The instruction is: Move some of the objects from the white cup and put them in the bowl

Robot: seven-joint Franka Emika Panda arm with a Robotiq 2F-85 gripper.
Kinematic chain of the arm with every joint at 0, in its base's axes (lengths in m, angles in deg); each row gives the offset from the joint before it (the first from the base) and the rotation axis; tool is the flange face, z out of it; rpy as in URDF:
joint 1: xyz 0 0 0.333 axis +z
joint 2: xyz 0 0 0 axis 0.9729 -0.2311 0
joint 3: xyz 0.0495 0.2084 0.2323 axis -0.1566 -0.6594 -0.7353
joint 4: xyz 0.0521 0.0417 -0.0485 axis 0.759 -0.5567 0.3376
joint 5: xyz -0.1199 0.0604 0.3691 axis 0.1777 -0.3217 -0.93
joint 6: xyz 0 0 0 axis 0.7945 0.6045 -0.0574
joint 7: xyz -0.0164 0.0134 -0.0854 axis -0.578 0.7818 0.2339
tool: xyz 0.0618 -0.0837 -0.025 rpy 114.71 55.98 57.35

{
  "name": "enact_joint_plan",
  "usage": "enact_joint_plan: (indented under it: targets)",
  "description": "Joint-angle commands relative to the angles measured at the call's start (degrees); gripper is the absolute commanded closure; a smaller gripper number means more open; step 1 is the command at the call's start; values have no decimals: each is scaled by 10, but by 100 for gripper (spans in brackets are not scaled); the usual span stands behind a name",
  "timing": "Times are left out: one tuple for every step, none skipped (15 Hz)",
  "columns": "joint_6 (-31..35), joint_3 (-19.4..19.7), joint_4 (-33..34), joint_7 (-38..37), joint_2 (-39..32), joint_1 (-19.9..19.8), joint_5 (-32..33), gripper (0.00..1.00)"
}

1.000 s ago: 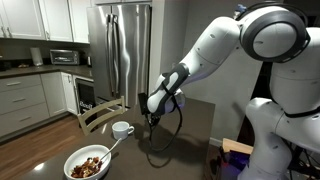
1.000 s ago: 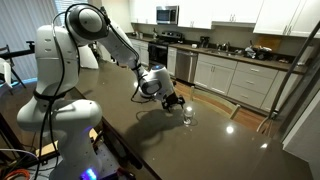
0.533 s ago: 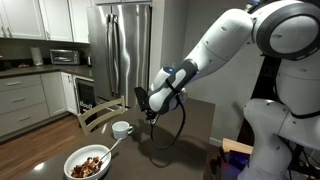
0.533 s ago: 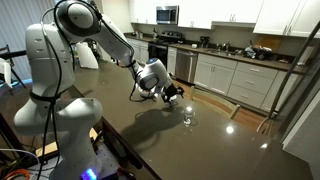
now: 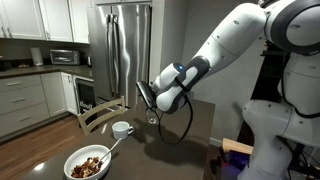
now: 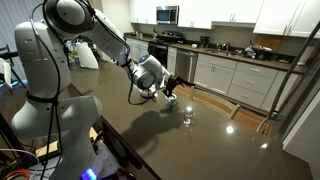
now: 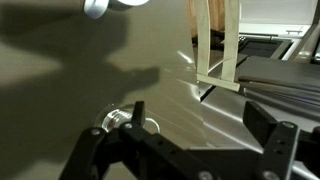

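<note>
We see the end effector point(image 5: 147, 97) released, fingers spread and empty, raised above the tabletop point(image 5: 200, 118); the white cup point(image 5: 122, 128) stands near the bowl point(image 5: 68, 165); the objects point(image 5: 88, 166) fill the bowl.

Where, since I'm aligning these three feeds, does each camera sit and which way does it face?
Exterior view: low at the table end by the bowl, facing the fridge; shows the arm and gripper near the white cup.
Exterior view: beside the robot's base, facing the kitchen counters; shows base, arm, gripper, glass.
Wrist view: on the wrist, looking down at the table; shows the open gripper, glass, chair back.
Shared: arm and gripper in both exterior views; the glass in the wrist view and an exterior view.
</note>
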Motion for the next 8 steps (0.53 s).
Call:
enact_joint_plan:
  targets:
    - [17,53,-18,71,57,47,43,0]
    - [22,63,-18,77,63,57,45,0]
    - [29,69,-16,63,58,66,32,0]
    - [5,49,-5,47,34,45,29,0]
    - [8,56,-5,48,39,52,29,0]
    - [9,59,-5,49,42,55,29,0]
    - [9,60,-5,49,43,56,29,0]
    - [9,60,-5,49,43,56,29,0]
